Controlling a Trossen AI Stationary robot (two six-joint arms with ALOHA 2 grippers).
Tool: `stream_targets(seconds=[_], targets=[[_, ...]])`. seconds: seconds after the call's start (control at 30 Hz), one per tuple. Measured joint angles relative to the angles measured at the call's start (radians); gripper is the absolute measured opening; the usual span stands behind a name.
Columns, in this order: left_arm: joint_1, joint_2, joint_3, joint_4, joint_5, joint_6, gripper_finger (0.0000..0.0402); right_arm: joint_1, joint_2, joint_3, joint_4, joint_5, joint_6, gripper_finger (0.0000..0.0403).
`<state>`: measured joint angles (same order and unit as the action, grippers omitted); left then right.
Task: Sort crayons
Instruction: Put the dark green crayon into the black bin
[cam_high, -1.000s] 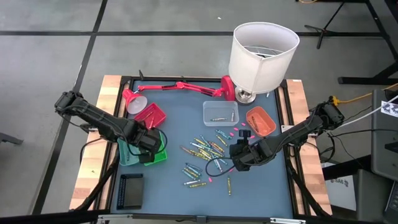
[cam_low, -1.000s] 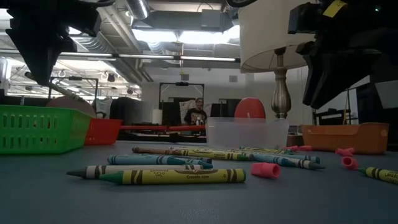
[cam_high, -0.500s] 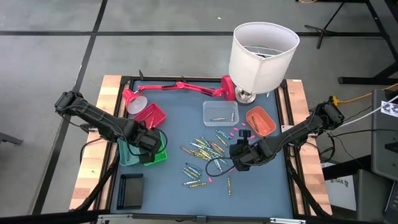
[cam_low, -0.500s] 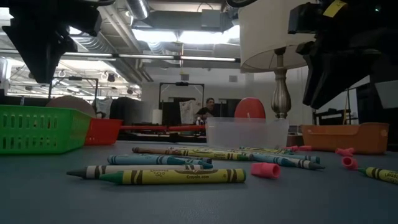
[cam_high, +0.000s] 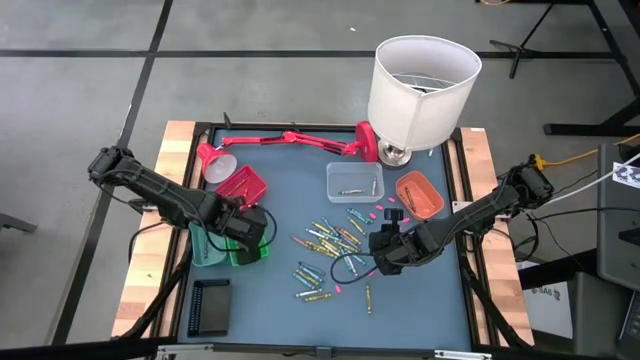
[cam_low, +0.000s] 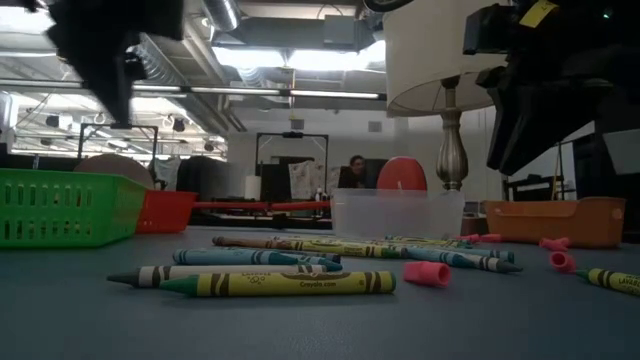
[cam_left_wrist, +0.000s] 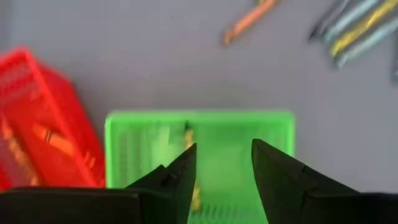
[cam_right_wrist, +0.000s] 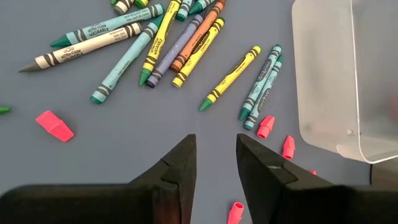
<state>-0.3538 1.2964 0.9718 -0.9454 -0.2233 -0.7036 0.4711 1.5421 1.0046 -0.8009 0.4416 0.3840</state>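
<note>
The table (cam_high: 300, 190) filled the middle of the high view, with the white lampshade (cam_high: 423, 88) at its upper right. The left gripper (cam_high: 250, 225) hung at centre left over the green tray (cam_left_wrist: 199, 155), its fingers (cam_left_wrist: 180, 174) apart and empty; 1 crayon lay in that tray. The right gripper (cam_high: 383, 248) waited right of centre, its fingers (cam_right_wrist: 177, 171) parted around nothing. The crayons (cam_high: 325, 250) lay scattered at mid-table between the 2 grippers, with pink bits (cam_right_wrist: 55, 124) among them.
</note>
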Motion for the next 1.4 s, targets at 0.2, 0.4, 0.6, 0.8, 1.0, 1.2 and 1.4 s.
stream_targets(seconds=[0.2,0.4,0.6,0.8,1.0,1.2,1.4], targets=[[0.000,0.000,0.000,0.203,-0.052,0.091,0.0137,0.000,0.000,0.000,0.000,0.000,0.000,0.0111],[0.000,0.010,0.000,0.368,-0.083,0.158,0.0137,0.000,0.000,0.000,0.000,0.000,0.000,0.0111],[-0.001,0.087,0.001,0.553,-0.074,0.218,0.0137,0.000,0.000,0.000,0.010,0.000,0.000,0.0111],[-0.001,0.210,0.001,0.694,0.019,0.295,0.0137,0.000,0.000,0.000,0.023,0.000,0.000,0.0111],[-0.006,0.331,0.001,0.741,0.110,0.296,0.0137,0.000,0.000,0.000,0.023,0.000,0.000,0.0111],[-0.027,0.423,0.001,0.764,0.144,0.296,0.0137,0.000,0.000,0.000,0.025,0.000,0.000,0.0111],[-0.055,0.489,0.001,0.778,0.144,0.296,0.0137,0.000,0.000,0.000,0.026,0.000,0.000,0.0111]])
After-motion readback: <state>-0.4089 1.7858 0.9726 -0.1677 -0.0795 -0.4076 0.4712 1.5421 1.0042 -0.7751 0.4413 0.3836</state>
